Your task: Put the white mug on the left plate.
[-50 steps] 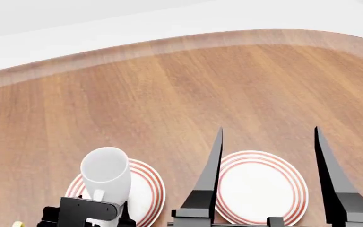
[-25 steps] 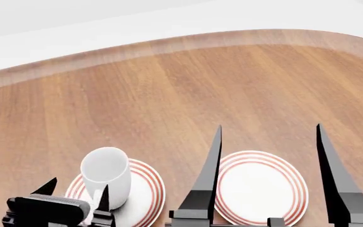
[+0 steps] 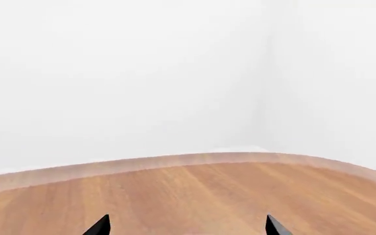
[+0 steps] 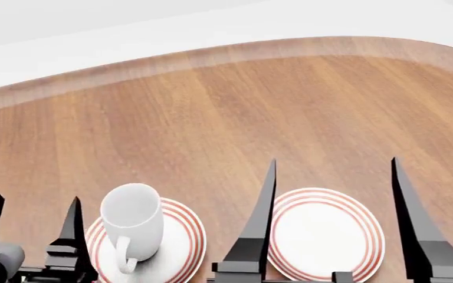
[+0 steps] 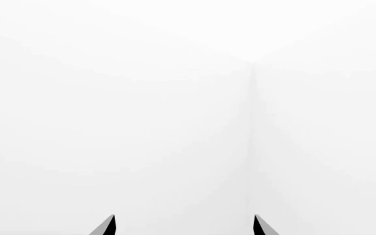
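The white mug (image 4: 132,219) stands upright on the left plate (image 4: 181,243), a white plate with red rings, at the bottom left of the head view; its handle faces me. My left gripper (image 4: 33,207) is open and empty, just left of the mug and clear of it. My right gripper (image 4: 332,171) is open and empty, its fingers straddling the right plate (image 4: 325,233). In the left wrist view the left gripper (image 3: 186,224) shows only bare wood between its tips. In the right wrist view the right gripper (image 5: 183,223) faces a white wall.
The wooden table (image 4: 226,118) has a curved far edge with white floor and wall beyond. The two plates sit close to the near edge.
My left gripper has let go of the mug and drawn back to the left, opening. The mug, upright there before, still stands on the left plate. The right arm has barely moved.
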Motion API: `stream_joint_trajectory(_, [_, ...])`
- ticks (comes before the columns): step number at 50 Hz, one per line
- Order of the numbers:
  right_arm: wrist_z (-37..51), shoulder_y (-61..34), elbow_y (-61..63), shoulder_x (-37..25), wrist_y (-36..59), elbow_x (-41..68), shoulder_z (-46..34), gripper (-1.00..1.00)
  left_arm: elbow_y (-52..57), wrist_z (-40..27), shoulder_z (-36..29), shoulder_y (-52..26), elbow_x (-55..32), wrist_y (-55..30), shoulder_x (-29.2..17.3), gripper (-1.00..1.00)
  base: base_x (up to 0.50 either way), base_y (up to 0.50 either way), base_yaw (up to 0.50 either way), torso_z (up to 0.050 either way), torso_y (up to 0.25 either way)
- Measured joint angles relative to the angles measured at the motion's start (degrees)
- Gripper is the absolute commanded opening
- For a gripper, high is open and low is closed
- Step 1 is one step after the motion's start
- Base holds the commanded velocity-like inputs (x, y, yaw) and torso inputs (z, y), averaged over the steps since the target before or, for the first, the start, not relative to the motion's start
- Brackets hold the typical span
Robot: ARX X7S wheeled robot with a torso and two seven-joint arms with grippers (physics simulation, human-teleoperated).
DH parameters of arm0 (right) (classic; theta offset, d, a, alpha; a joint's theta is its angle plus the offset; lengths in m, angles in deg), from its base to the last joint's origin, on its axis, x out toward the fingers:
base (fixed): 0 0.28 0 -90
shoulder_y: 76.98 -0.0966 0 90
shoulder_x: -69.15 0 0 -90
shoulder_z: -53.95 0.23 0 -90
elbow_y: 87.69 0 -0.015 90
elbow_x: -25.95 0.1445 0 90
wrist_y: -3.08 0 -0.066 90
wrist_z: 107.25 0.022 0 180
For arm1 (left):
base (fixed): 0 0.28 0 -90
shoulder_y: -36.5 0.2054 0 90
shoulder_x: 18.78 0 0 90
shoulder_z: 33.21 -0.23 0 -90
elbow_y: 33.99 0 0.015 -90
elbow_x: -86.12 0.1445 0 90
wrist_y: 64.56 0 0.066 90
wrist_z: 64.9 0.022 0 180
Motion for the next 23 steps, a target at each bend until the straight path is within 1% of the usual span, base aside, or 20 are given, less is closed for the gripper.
stream_joint_trajectory(5, [0.0,0.1,-0.3,-0.1,-0.4,0.0,-0.1,1.00,4.6,-1.9,0.9,0.7,0.0,0.4,-2.5,1.00,0.00,0.00,0.00,0.000,0.000])
stream_joint_trajectory(11, [0.1,0.4,-0.8,-0.2,-1.1,0.1,-0.2,1.00,8.4,-3.5,1.7,1.1,0.1,0.7,-4.5,1.00,0.00,0.00,0.00,0.000,0.000])
stream_joint_trajectory(23, [0.1,0.7,-1.5,-0.3,-1.9,0.2,-0.2,1.00,12.5,-4.9,2.4,1.5,0.2,0.8,-6.4,1.00,0.00,0.00,0.00,0.000,0.000])
